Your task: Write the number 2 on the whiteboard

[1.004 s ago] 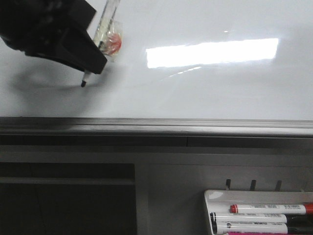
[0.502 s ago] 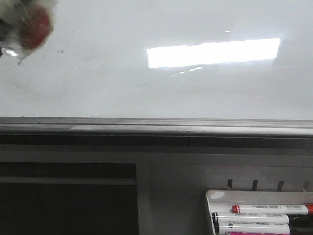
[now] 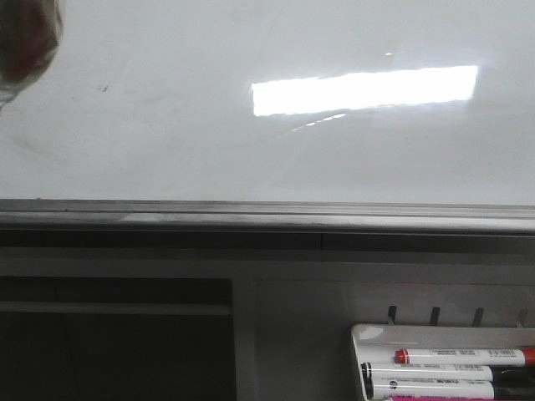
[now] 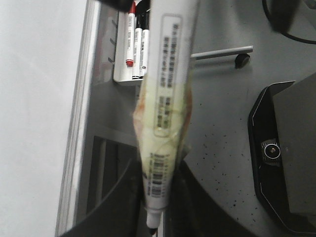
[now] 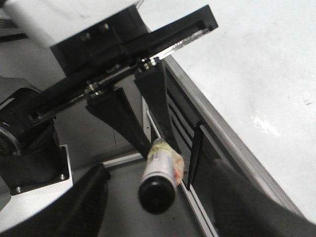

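Note:
The whiteboard [image 3: 276,142] is glossy white with a grey lower frame edge and reflects a bright rectangle; it also shows in the left wrist view [image 4: 34,98] and the right wrist view [image 5: 256,64]. No number 2 shows on it, only a tiny dark speck [image 3: 105,88]. My left gripper [image 4: 155,200] is shut on a white marker [image 4: 165,98] wrapped in yellowish tape, tip out past the fingers, off the board. The right wrist view shows that gripper [image 5: 153,140] and the marker's black end [image 5: 157,195]. A blur [image 3: 25,42] sits at the front view's top left corner. My right gripper [image 5: 163,217] is open and empty.
A small white marker tray [image 3: 359,334] with several markers, one red-capped [image 3: 460,357], hangs below the board at the lower right; it shows in the left wrist view too [image 4: 118,74]. A dark recess [image 3: 117,342] lies under the frame. A black device [image 4: 286,148] stands on the speckled grey surface.
The left gripper with the marker has pulled away from the board, up and left, almost out of the front view. A tiny speck stays where the tip touched.

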`<state>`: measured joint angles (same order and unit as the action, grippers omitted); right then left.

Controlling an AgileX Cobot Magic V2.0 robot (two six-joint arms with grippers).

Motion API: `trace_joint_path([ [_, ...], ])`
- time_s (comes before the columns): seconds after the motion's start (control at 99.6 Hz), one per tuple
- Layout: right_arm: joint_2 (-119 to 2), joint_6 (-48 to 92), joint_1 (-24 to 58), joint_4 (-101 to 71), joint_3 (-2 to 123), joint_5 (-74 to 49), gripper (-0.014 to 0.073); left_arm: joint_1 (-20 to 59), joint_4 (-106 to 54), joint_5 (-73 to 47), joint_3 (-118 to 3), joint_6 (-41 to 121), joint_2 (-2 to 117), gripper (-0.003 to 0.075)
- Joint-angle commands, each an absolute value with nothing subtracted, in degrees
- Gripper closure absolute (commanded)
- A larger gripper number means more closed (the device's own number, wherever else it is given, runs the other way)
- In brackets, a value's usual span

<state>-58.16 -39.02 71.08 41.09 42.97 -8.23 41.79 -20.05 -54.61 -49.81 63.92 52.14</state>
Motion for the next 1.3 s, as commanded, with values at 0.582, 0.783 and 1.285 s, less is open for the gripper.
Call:
trace_joint_path([
  [0.582,-61.7,-38.8,71.2,39.5,45.0,2.8,0.0283,43.1,-22.3,-52.2,-51.3,64.3,51.6,0.0741],
  [0.783,-61.7,-38.8,71.2,39.4,45.0,3.0,0.038,43.1,-23.5,-52.2,-51.3,64.3,51.6,0.0741],
  [1.285,-61.7,-38.8,71.2,38.4,45.0,-0.6,0.0671,43.1,-24.3,-49.5,-51.3,61.0,51.4,0.0705],
])
